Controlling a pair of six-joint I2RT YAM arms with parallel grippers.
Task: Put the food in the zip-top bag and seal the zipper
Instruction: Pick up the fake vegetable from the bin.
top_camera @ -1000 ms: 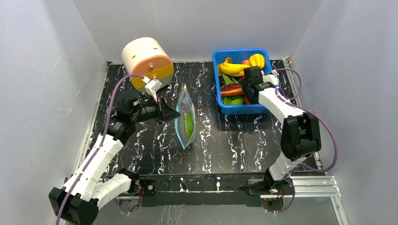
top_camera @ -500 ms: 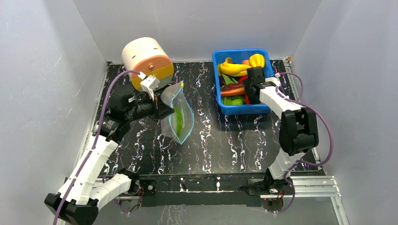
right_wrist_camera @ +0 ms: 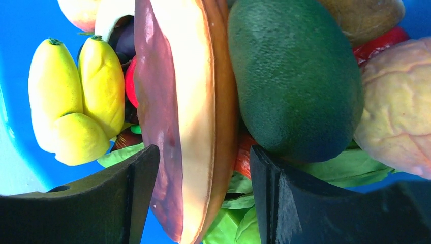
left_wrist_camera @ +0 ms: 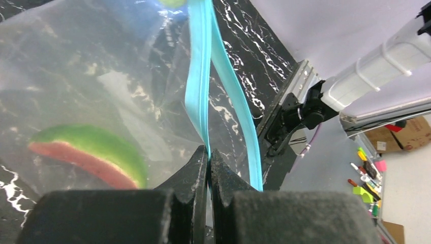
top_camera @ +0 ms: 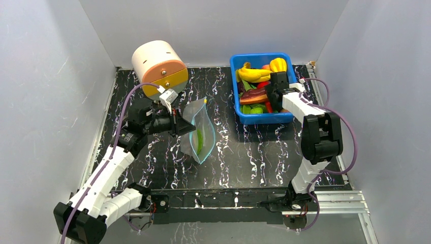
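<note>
One green slice (left_wrist_camera: 91,152) already lies in the bag (top_camera: 199,133), which is held up over mid-table, left of the bin (top_camera: 259,120). Left gripper (left_wrist_camera: 208,152) is clamped on one lip of the zipper (left_wrist_camera: 196,91); the other lip bows away, so the mouth gapes. Over the last second the bag has swung from edge-on to broadside and tilted. Right gripper (right_wrist_camera: 203,162) has pushed deeper into the bin; its jaws stand apart, straddling a brown-and-cream slice (right_wrist_camera: 188,101) among the remaining food (top_camera: 254,75). Judgement: a second pick looks imminent; most food is unbagged and the zipper unsealed.
</note>
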